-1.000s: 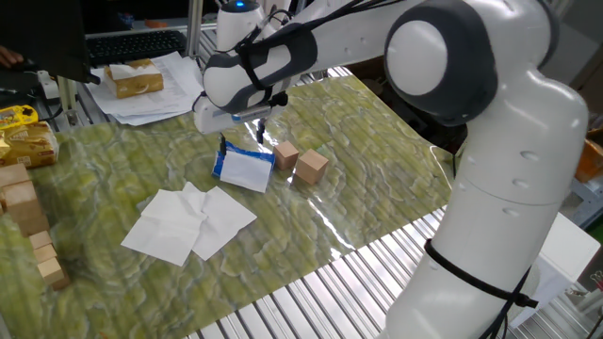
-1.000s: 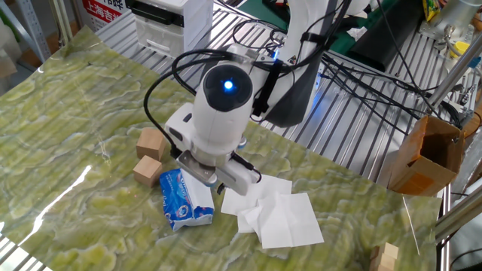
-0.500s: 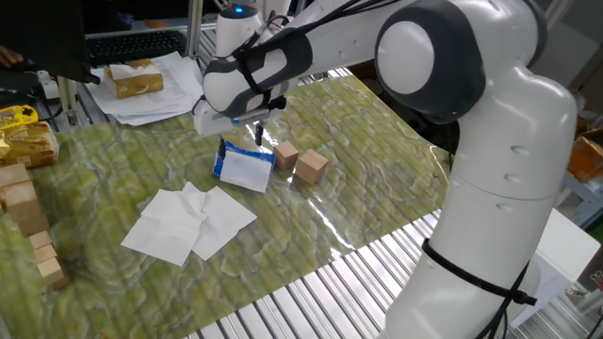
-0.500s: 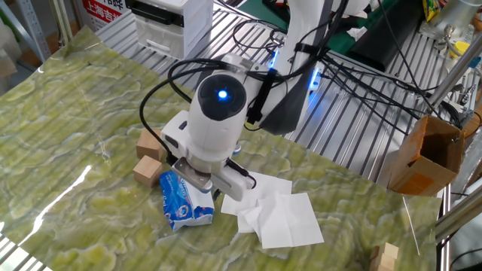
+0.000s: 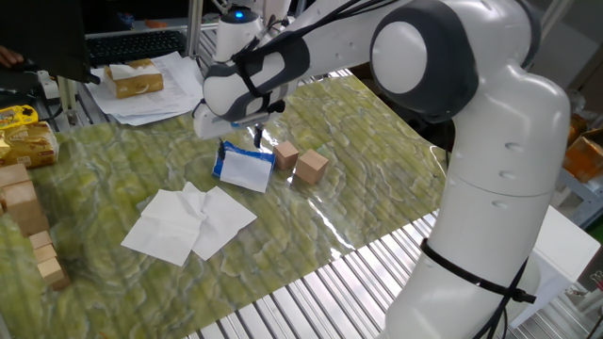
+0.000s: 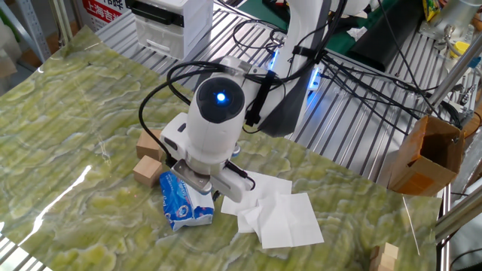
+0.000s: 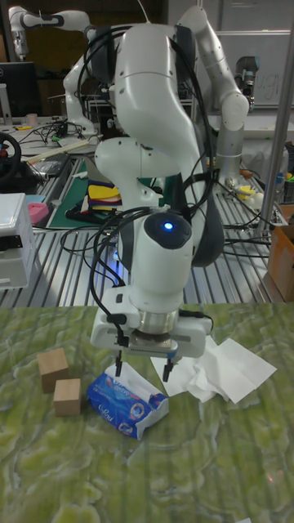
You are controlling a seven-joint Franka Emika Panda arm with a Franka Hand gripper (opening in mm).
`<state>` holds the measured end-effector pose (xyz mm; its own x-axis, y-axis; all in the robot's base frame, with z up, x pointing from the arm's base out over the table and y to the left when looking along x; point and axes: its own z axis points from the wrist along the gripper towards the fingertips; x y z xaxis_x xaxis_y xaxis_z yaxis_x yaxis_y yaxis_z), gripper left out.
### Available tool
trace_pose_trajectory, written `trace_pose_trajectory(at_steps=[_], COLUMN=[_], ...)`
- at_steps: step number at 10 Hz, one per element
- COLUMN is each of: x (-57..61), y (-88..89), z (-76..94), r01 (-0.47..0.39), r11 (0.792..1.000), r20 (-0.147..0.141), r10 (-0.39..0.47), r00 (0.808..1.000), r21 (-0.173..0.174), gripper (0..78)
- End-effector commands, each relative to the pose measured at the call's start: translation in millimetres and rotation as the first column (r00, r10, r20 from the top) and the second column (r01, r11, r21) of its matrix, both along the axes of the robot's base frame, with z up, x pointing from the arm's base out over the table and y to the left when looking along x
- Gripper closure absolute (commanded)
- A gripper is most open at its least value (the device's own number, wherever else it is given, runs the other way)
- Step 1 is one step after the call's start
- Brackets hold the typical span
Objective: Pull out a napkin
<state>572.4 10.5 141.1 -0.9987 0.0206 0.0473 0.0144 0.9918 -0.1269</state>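
End effector (image 7: 144,368) is hovering with fingers spread just above the blue packet (image 7: 125,404) on the bench (image 7: 229,466); its napkin (image 7: 151,400) is sitting untouched in the slot, so pulling is remaining.

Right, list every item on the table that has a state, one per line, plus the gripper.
Gripper: jaws open, above the packet, holding nothing.
Tissue packet: lying flat, a white tissue showing at its opening.
Loose tissues: pulled out, lying overlapped and creased beside the packet.
Two wooden blocks: resting on the table, side by side.
Stacked papers: piled at the table's edge, a yellowish item on top.
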Motion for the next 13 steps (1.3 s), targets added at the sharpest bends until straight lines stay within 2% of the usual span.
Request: trace_pose_trajectory(at_steps=[1, 4, 13], x=[4.1, 4.2, 5.1], y=[0.7, 0.0, -2.3], z=[-10.8, -11.2, -26.1], r01=[-0.001, -0.004, -0.014], r11=[1.0, 1.0, 1.0], r20=[0.022, 0.021, 0.032], r10=[0.001, 0.004, 0.014], r00=[1.0, 1.0, 0.999], r21=[0.004, 0.003, 0.006], gripper=[0.1, 0.1, 0.1])
